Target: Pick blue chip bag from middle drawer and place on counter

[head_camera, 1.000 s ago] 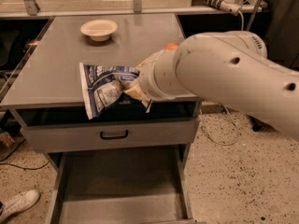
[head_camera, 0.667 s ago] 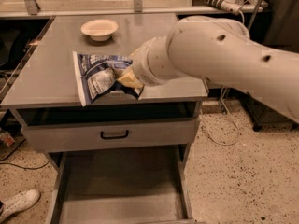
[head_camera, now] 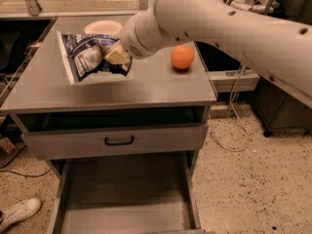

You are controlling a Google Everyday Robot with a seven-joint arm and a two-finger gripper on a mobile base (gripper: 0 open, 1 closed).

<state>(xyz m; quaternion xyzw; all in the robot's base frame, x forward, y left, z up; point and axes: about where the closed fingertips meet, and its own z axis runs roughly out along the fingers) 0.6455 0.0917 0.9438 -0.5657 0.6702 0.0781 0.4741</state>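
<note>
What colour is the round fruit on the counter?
Orange fruit, camera view; claw holds blue chip bag beside it.

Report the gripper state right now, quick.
Gripper: shut on the blue chip bag, held over the counter near the white bowl.

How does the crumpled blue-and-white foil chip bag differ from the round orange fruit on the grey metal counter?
The crumpled blue-and-white foil chip bag is wrinkled and wider; the round orange fruit is smooth and smaller. The gripper clamps the bag's fruit-side edge; the fruit sits untouched. Both are over the grey metal counter.
</note>
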